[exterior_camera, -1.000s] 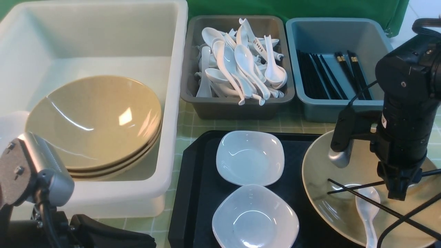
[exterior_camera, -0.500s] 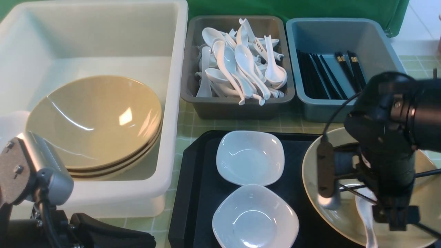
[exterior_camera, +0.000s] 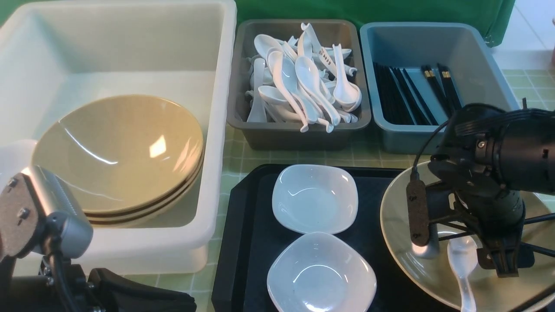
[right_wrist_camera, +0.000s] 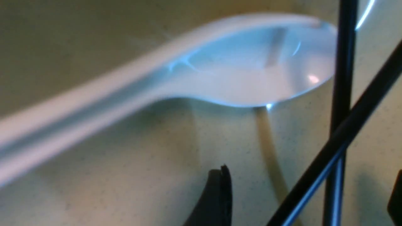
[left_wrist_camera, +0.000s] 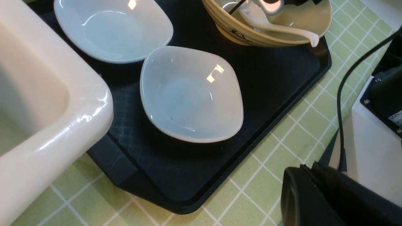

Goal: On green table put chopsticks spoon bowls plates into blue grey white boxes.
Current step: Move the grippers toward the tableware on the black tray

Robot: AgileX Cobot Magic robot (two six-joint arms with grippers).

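Observation:
A tan bowl [exterior_camera: 399, 242] stands on the black tray and holds a white spoon [exterior_camera: 461, 260] and two crossed black chopsticks [exterior_camera: 537, 218]. My right gripper [exterior_camera: 505, 264] hangs low inside this bowl, open. In the right wrist view its fingertips [right_wrist_camera: 220, 188] straddle the crossed chopsticks [right_wrist_camera: 342, 94], beside the spoon [right_wrist_camera: 245, 78]. Two white plates [exterior_camera: 315, 198] [exterior_camera: 321, 274] lie on the tray. My left gripper [left_wrist_camera: 309, 171] is shut and empty, high over the green table [left_wrist_camera: 267, 175] near the tray's corner.
The white box [exterior_camera: 221, 130] holds stacked tan bowls [exterior_camera: 117, 151]. The grey box [exterior_camera: 299, 138] is heaped with spoons, and the blue box [exterior_camera: 407, 138] holds chopsticks [exterior_camera: 416, 93]. The black tray [exterior_camera: 247, 242] lies in front of them.
My right arm has tilted over and sunk lower into the tan bowl, and its jaws have opened wide around the chopsticks. The left arm has not moved.

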